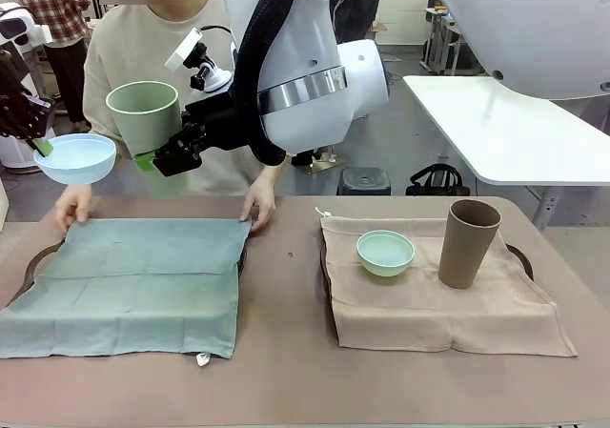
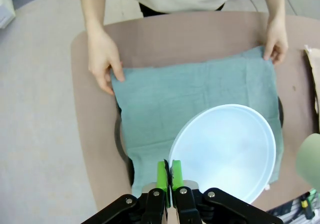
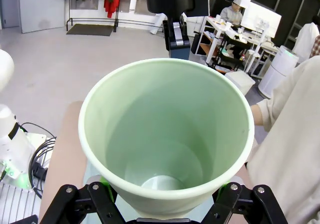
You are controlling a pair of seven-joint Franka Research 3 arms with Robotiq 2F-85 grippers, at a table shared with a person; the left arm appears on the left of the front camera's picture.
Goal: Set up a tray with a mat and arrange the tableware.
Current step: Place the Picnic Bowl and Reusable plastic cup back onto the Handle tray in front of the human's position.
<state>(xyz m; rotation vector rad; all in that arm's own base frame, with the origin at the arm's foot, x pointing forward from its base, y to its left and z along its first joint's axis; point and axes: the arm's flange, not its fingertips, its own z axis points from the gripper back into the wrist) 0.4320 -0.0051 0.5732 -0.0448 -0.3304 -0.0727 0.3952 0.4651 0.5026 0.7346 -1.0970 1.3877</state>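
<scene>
Two bowls (image 1: 75,158) (image 1: 385,253); two cups (image 1: 143,115) (image 1: 467,243); two mats (image 1: 133,285) (image 1: 429,299)

Honestly nothing here can be read. No readable brand, label or number anywhere on the pale green cup (image 3: 167,134), the pale blue bowl (image 2: 225,151), the mint green bowl (image 1: 385,253), the brown-tan cup (image 1: 468,243) or either mat (all plain surfaces except for a small white tag on the teal mat). The desks in the upper right of the right wrist view are too far off and blurry to make out any print.
</scene>
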